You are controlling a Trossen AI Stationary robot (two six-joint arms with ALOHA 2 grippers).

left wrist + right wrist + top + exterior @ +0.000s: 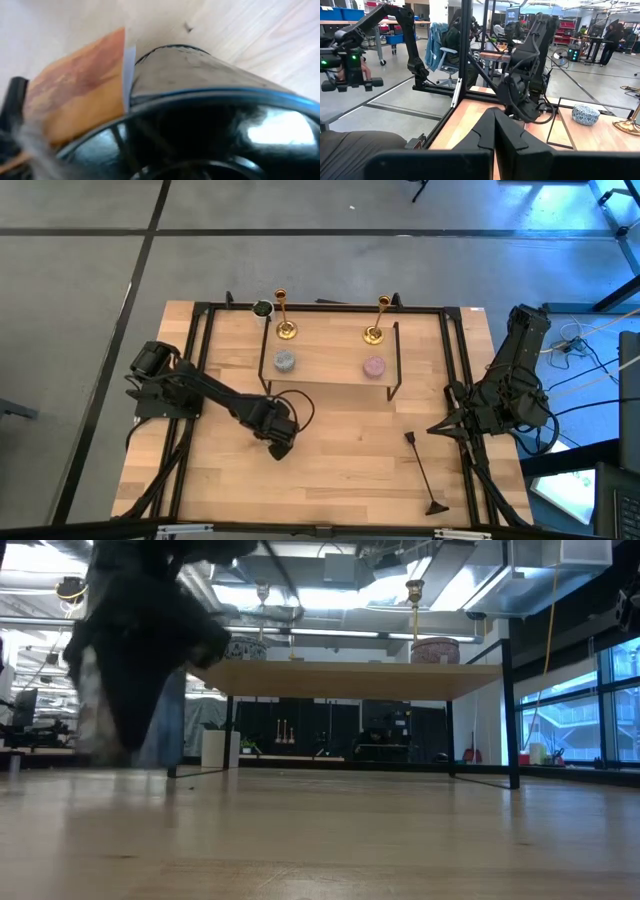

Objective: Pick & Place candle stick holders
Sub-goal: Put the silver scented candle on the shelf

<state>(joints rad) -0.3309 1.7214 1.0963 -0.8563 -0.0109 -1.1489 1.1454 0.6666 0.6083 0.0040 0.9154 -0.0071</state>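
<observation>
**Listener:** Where are the candle stick holders?

**Operator:** Both stand upright on the small raised shelf (330, 369) at the table's far side. I see the left candle stick holder (285, 318) and the right candle stick holder (377, 321) well apart, each behind a small round candle: a blue-grey candle (285, 361) and a pink candle (373, 365). Neither holder is gripped.

**Listener:** And the grippers?

**Operator:** My left gripper (281, 443) hangs low over the bare table (330, 470), in front of the shelf; I cannot tell how its fingers stand. The right gripper (495, 131) is closed, parked at the table's right edge, holding nothing.

**Listener:** Any containers?

**Operator:** A squat tin (262, 309) beside the left holder; I can't see inside.
</observation>
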